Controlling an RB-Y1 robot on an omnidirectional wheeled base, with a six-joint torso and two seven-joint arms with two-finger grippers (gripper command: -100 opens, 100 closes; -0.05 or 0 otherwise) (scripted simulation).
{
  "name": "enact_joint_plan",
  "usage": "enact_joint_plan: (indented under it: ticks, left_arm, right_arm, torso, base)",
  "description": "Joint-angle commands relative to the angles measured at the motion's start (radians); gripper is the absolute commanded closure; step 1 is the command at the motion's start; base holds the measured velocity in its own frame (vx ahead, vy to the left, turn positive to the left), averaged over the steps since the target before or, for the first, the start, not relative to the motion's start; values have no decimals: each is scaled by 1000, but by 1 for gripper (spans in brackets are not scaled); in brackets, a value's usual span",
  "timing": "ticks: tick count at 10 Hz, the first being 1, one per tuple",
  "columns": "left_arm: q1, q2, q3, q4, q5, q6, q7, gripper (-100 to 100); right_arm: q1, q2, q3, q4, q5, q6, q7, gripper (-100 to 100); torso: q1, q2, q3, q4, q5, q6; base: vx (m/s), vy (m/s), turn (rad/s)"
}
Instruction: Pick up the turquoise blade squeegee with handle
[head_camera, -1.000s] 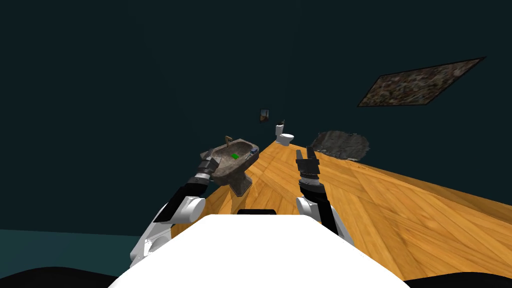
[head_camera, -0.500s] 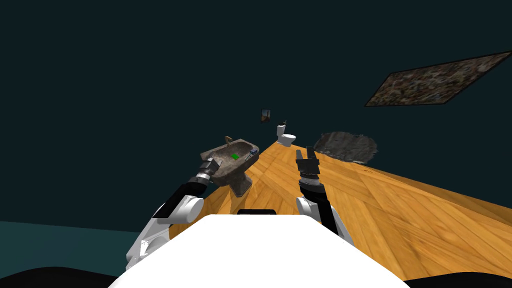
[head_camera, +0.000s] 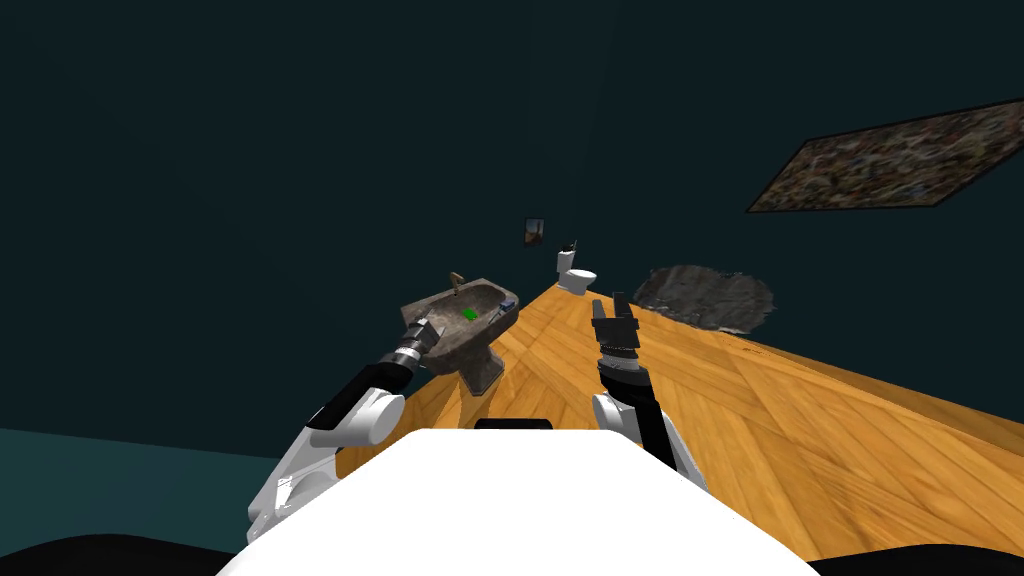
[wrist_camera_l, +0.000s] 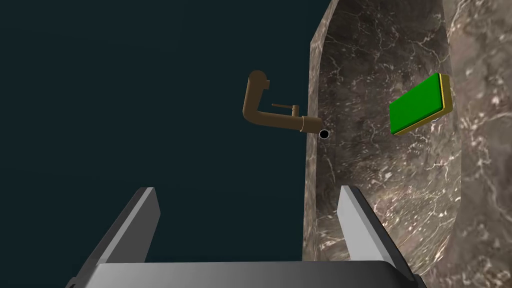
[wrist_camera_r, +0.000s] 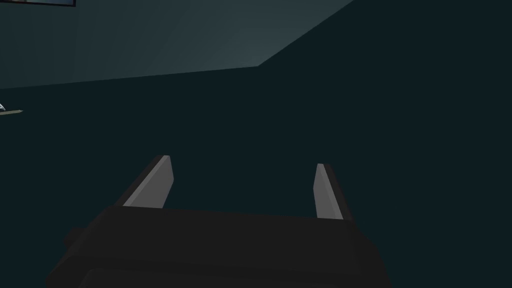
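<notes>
Hovering open, empty, beside the sink (wrist_camera_l: 313, 165) rim: left end effector (wrist_camera_l: 247, 190) could clip it or seize the green sponge (wrist_camera_l: 417, 105) by mistake.

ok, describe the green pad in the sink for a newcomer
Find the dark marbled pedestal sink on the wood floor. In its basin lies a flat green pad with a yellow edge: the only bright thing there, unlike the brown tap on the rim.

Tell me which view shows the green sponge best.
The left wrist view: the green sponge, yellow-backed, appears large inside the brown sink. The head view gives it as a tiny green spot. The right wrist view faces away from the sink.
</notes>
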Motion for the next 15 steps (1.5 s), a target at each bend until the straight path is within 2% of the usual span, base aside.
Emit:
enact_joint_plan:
  ticks: [1,3,6,7,8,10,13,15]
  left_arm:
    - [-7,7,13,-2,20,50,22,-100]
    - [-7,7,13,-2,20,85,22,-100]
    - [-18,12,33,-4,54,190,63,-100]
    - [-18,12,33,-4,54,218,63,-100]
    - [-24,14,42,-5,70,246,85,-100]
    - [-24,14,42,-5,70,292,85,-100]
    - [-39,17,58,-5,100,387,130,-100]
    - [-39,17,58,-5,100,426,130,-100]
  right_arm:
    - [0,0,0,0,0,0,0,0]
    - [0,0,0,0,0,0,0,0]
    - [0,0,0,0,0,0,0,0]
    - [0,0,0,0,0,0,0,0]
    - [0,0,0,0,0,0,0,0]
    - [0,0,0,0,0,0,0,0]
    - [0,0,0,0,0,0,0,0]
    - [0,0,0,0,0,0,0,0]
  torso:
    - [0,0,0,0,0,0]
    - [-1,-1,-1,0,0,0]
    - [-1,-2,-1,0,0,0]
    - [-3,-3,-2,-1,0,0]
    - [-3,-3,-2,-1,-1,0]
    - [-3,-4,-2,-1,-1,0]
    - [-2,-3,-2,-1,0,0]
    - [-2,-4,-2,-1,-1,0]
  base:
    - [40,-52,85]
    - [44,-37,35]
    - [69,-55,77]
    - [82,-76,62]
    - [114,-76,77]
    - [59,-54,32]
    - [82,-70,81]
    - [68,-57,18]
